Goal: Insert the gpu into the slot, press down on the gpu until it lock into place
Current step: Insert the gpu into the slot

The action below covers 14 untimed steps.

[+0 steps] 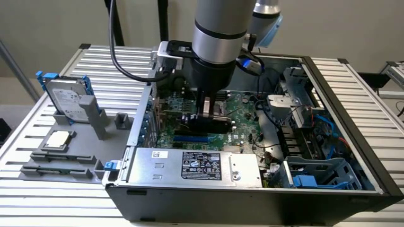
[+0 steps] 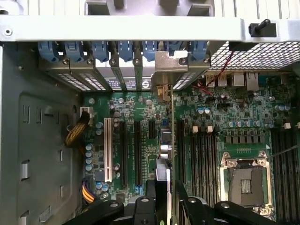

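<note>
the black two-fingered gripper is closed on the top edge of the gpu, a flat black card with a thin green board edge. in the wrist view the card stands upright and edge-on between the fingers. in the exterior view the card hangs low over the green motherboard.

the slot, a long narrow bright-blue plastic strip, shows just beside the card's lower edge on the power-supply side. i cannot tell whether the card's contacts are in it, resting on it or a little above. as i judge it, the carrying and lining-up look largely done. the seating and the push down to the lock are not shown as finished.

close alongside the card run two long black slots and a white plastic slot. on its other side lie the parallel black memory slots, so there is little room for sideways error. beyond them sits the silver-framed processor socket.

further on, the card's silver metal end bracket meets the case's rear wall among a row of blue plastic clips.

the grey labelled power-supply box crowds the slot on the side nearest the exterior camera. out on the slatted metal table, a silver hard drive stands well apart.
</note>
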### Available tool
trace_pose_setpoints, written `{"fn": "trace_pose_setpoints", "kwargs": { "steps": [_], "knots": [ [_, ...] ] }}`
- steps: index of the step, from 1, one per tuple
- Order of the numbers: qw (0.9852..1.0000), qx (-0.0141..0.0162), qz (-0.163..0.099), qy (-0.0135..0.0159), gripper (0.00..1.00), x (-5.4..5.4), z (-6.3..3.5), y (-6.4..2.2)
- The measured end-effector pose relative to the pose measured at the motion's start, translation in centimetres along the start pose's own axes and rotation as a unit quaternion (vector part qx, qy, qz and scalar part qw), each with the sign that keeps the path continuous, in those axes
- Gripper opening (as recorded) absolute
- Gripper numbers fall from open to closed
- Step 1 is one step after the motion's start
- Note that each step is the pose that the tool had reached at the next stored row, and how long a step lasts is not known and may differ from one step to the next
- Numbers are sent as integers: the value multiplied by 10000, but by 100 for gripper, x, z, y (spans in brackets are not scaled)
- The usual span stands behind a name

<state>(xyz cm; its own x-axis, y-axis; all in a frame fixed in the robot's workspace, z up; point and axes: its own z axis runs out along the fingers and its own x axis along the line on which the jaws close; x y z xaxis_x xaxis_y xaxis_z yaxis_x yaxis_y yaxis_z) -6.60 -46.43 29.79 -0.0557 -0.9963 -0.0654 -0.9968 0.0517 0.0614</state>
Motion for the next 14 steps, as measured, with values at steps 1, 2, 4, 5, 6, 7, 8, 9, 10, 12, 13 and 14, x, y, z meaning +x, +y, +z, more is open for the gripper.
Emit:
{"fn": "trace_pose_setpoints", "kwargs": {
  "steps": [1, 2, 4, 5, 6, 7, 8, 9, 10, 12, 13, 14],
  "knots": [
    [10000, 0, 0, -1, 27, 1, 18, 1],
    [10000, 0, 0, -2, 27, 2, 33, 1],
    [10000, 0, 1, -4, 27, 0, 64, 3],
    [10000, 0, 1, -4, 27, -4, 77, 5],
    [10000, 0, 1, -4, 27, -10, 88, 8],
    [10000, 0, 1, -4, 27, -15, 98, 15],
    [10000, -1, 0, -4, 27, -21, 109, 24],
    [10000, 0, 0, -5, 27, -25, 120, 36],
    [10000, 0, 1, -5, 27, -29, 130, 47],
    [10000, 0, 1, -4, 27, -37, 148, 56],
    [10000, 0, 1, -4, 27, -40, 158, 58],
    [10000, 0, 1, -5, 27, -43, 167, 60]
  ]
}}
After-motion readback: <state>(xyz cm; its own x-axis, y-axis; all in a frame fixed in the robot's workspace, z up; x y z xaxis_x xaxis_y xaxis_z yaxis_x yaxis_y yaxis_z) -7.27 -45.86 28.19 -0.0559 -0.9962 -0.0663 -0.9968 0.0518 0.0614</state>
